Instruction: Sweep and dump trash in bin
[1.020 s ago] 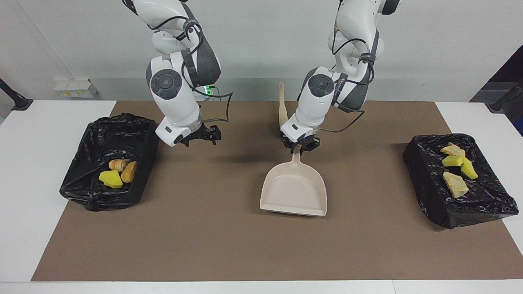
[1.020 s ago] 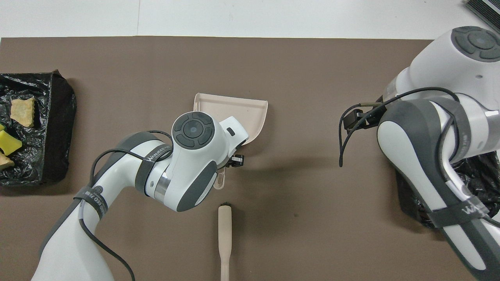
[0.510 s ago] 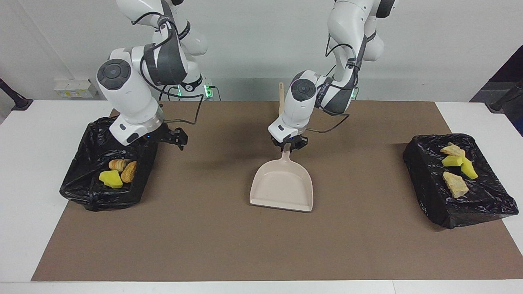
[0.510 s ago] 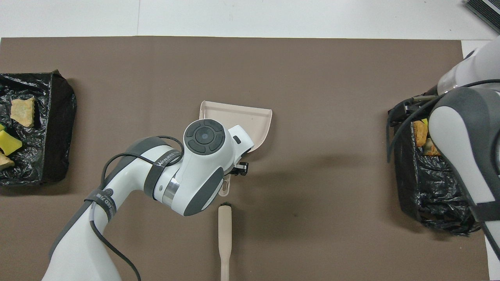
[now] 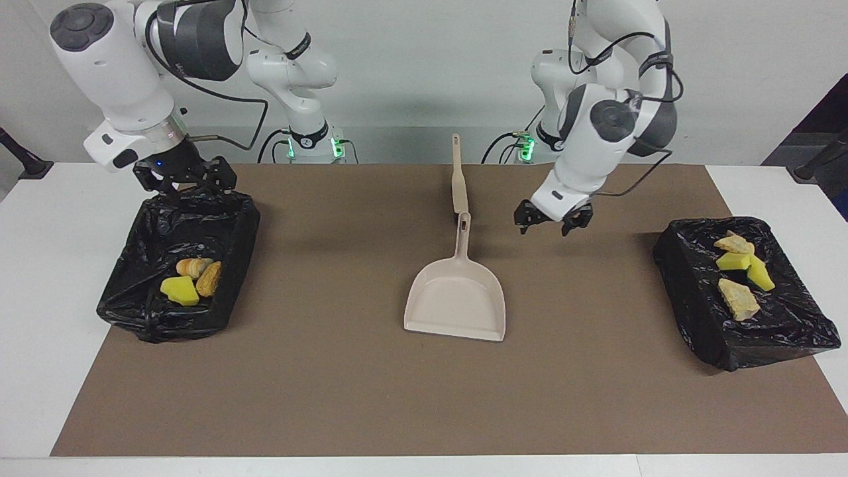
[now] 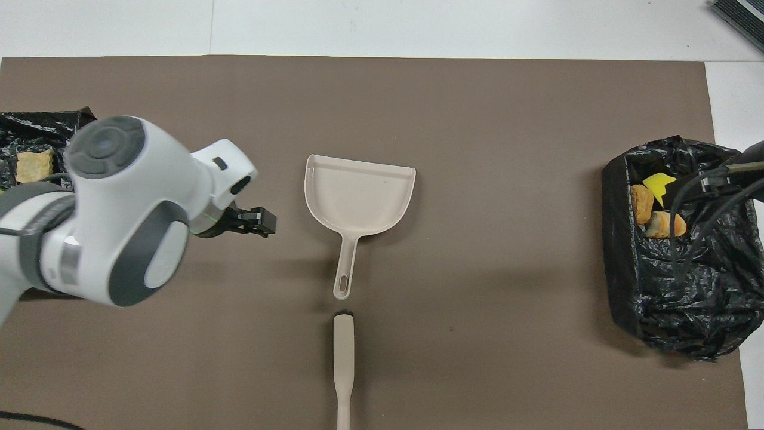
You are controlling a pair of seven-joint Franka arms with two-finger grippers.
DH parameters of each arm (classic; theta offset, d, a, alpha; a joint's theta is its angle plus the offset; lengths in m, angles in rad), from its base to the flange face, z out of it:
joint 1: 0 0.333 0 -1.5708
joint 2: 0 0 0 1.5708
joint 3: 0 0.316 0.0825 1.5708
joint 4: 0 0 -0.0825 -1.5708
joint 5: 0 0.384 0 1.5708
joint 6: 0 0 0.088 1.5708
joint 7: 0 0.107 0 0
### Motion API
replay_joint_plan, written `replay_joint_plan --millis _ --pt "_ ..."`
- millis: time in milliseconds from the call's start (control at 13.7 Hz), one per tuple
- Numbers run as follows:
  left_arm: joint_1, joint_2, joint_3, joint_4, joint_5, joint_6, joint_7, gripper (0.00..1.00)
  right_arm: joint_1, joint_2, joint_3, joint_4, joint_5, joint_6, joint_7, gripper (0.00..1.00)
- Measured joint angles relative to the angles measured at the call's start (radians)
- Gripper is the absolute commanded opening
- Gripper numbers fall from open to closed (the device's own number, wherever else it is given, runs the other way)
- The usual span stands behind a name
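Let go within the last second: the dustpan [image 5: 457, 298], now flat on the brown mat [image 5: 331, 397] just beside the left gripper [image 5: 548, 228], handle in line with the brush [image 5: 456, 175] and a sliver short of it in the overhead view.

Lifted clear and swung toward its own end of the table, fingers spread and empty, hanging over bare mat between the dustpan and the left-arm bin [image 5: 748, 344].

Pulled back too, the right gripper [image 5: 189, 180]: fingers apart, holding nothing, poised over the robot-side rim of the right-arm bin [image 5: 132, 318].

Below the right gripper, in the black liner: three pieces of trash [image 5: 179, 290], one yellow sponge bit and two golden-brown bread-like bits, huddled together.

To the outer side of the left gripper, in the other liner: four more, two yellow and two pale crusty chunks, lying close together toward the bin's robot-side end.

No scrap visible on the mat around either gripper. Judged from that and from both tools set down: sweeping and dumping finished, only a retreat to rest left.
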Motion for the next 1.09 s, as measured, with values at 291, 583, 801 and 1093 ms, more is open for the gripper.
replay_joint_plan --millis 291,583,801,1093 --pt "0.104 -0.065 0.006 0.089 0.014 -0.094 0.167 1.00 0.006 -0.050 -0.009 -0.007 0.008 -0.011 -0.001 1.00" --pt "0.117 -0.068 0.012 0.269 0.058 -0.282 0.214 1.00 0.019 -0.053 -0.004 -0.015 0.009 -0.011 -0.001 1.00" --pt "0.157 -0.068 0.018 0.345 0.060 -0.343 0.292 1.00 0.025 -0.053 -0.004 -0.015 -0.017 -0.011 -0.005 1.00" --pt "0.171 -0.061 0.022 0.346 0.060 -0.343 0.350 1.00 0.078 -0.052 0.004 0.013 -0.070 -0.057 -0.004 1.00"
